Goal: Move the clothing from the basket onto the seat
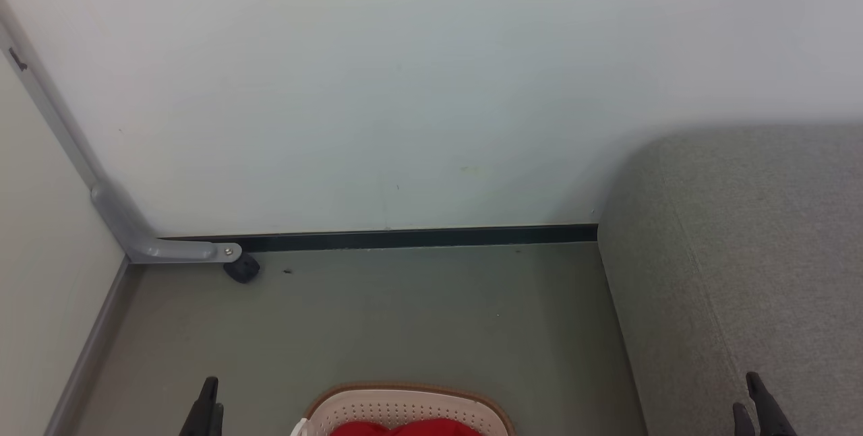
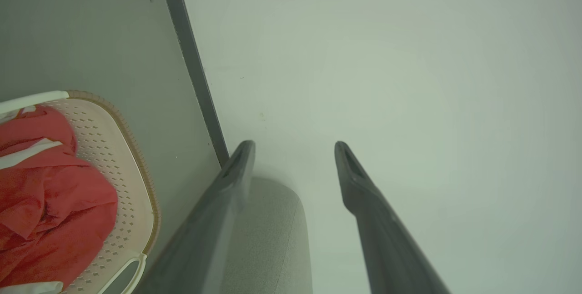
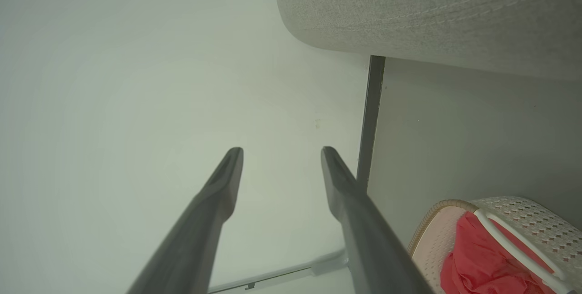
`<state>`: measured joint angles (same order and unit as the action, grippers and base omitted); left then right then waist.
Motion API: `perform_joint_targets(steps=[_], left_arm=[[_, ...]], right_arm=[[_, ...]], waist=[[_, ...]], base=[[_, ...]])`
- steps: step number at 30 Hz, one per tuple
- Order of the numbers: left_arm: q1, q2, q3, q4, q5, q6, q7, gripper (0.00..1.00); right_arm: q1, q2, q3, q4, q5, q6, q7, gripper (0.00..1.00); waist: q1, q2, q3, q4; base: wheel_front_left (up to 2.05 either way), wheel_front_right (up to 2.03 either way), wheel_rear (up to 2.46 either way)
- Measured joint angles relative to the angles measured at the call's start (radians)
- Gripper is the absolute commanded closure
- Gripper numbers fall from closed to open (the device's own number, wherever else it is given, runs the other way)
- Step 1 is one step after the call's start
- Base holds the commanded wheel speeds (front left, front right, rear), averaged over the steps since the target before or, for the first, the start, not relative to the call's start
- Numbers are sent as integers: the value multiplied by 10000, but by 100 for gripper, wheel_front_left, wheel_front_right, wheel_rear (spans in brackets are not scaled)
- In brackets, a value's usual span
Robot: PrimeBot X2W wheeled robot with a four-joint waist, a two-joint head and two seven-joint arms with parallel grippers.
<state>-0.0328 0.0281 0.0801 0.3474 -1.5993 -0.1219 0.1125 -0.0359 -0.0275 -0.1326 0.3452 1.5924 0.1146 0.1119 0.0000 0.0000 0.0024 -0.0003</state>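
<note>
The cream perforated basket (image 1: 404, 406) stands on the floor at the bottom middle of the head view, with red clothing (image 1: 404, 428) heaped inside. The grey seat (image 1: 741, 254) fills the right side. My left gripper (image 1: 210, 399) hangs left of the basket, and my right gripper (image 1: 747, 392) is over the seat's near part. In the left wrist view my left gripper (image 2: 294, 145) is open and empty, pointing at the wall, with the basket (image 2: 132, 185), clothing (image 2: 50, 194) and seat (image 2: 273, 239) below. My right gripper (image 3: 282, 151) is open and empty too, beside the seat (image 3: 432, 12), basket (image 3: 523, 216) and clothing (image 3: 482, 262).
A pale wall (image 1: 404, 85) with a dark baseboard (image 1: 418, 237) closes the far side. A grey metal bracket (image 1: 135, 227) with a small black wheel (image 1: 241, 267) sits in the left corner. Grey-green floor (image 1: 404, 315) lies between the wall and the basket.
</note>
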Motion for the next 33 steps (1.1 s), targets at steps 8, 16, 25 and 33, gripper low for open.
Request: perform_joint_targets(steps=[8,16,25,33], left_arm=[[-46,0,-215,-15,2,2,-140,0],[-277,10,-387,-19,73,0,-479,0],[-496,119,-696,-2,663,0,-894,0],[-711,370,-1051,102,1653,0,-1233,0]], right_arm=[[-9,-10,42,-52,-109,0,-90,0],[-181,-73,125,-127,-428,2,-324,0],[-240,-284,439,-144,-1214,2,-640,0],[-418,-640,901,-128,-2464,2,-1103,0]], waist=[[0,0,5,-8],[0,1,5,-14],[0,1,1,-7],[1,0,-11,5]], base=[[0,0,0],[0,0,0],[0,0,0],[0,0,0]])
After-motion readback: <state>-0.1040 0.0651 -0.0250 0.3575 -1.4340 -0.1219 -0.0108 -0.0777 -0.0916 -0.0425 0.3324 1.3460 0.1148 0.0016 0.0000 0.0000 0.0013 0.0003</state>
